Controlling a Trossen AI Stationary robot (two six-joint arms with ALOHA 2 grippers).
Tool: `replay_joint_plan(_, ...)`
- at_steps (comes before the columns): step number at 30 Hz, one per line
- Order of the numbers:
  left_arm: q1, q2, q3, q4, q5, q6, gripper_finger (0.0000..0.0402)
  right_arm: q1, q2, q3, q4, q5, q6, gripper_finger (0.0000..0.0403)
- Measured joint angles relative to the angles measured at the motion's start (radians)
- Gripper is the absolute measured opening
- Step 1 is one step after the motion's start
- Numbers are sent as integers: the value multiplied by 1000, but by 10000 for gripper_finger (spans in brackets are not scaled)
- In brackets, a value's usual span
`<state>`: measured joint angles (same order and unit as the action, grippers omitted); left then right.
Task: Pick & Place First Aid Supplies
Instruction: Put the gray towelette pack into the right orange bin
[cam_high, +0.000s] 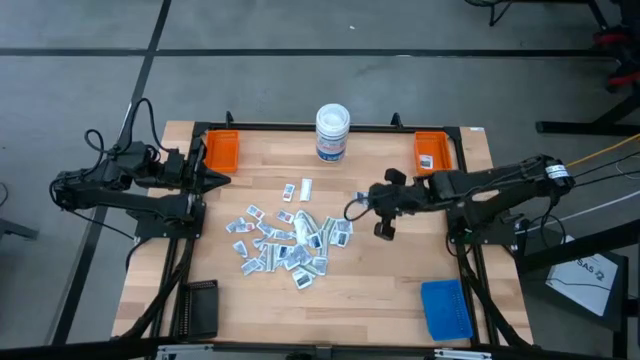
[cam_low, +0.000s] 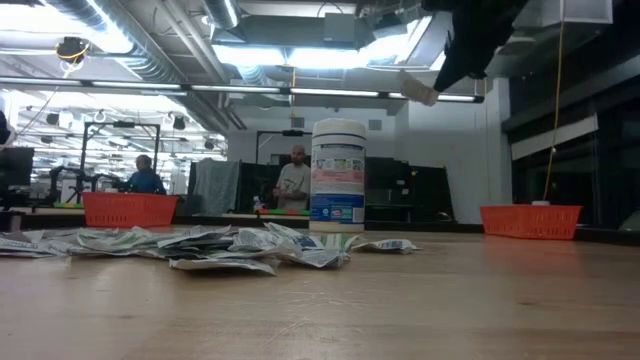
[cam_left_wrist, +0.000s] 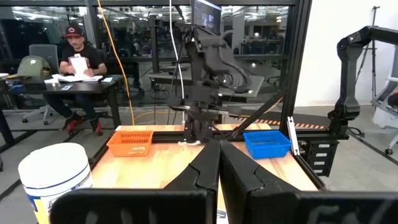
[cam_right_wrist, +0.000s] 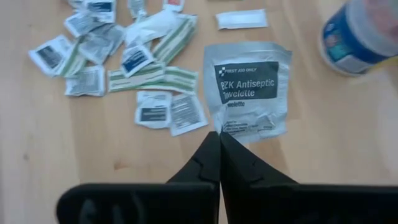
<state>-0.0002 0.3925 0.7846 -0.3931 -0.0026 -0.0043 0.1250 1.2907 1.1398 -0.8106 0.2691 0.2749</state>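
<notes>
The first aid supplies (cam_high: 288, 240) lie in a loose pile at the table's middle, white packets and pale green strips flat on the wood; the low view shows the same pile (cam_low: 200, 245). My right gripper (cam_high: 360, 203) hovers just right of the pile, shut on one white antiseptic towelette packet (cam_right_wrist: 249, 90), which also shows high in the low view (cam_low: 419, 90). My left gripper (cam_high: 218, 179) waits shut at the table's left edge beside the left orange tray (cam_high: 222, 150), touching nothing. My right gripper pinches the towelette packet by one edge (cam_right_wrist: 219, 129) between its two shut fingers (cam_right_wrist: 208, 158). The packet is lifted clear of the table and sticks out beyond the fingertips, its printed face toward the wrist camera.
A white round tub with a blue label (cam_high: 333, 132) stands at the far middle. A second orange tray (cam_high: 433, 152) sits far right with a packet in it. A blue tray (cam_high: 446, 308) lies near right, a black tray (cam_high: 198, 308) near left. People sit beyond the table.
</notes>
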Motion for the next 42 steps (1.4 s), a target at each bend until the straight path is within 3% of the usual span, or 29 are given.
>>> replay_joint_plan(26, 0, 0, 0, 0, 0, 0, 4, -531, -44, 52, -242, 0, -259, 3)
replay_joint_plan(35, 0, 0, 0, 0, 0, 0, 4, -726, -151, 52, -289, 7, -221, 3)
replay_joint_plan(42, 0, 0, 0, 0, 0, 0, 4, -826, -179, 52, -341, 104, -164, 3)
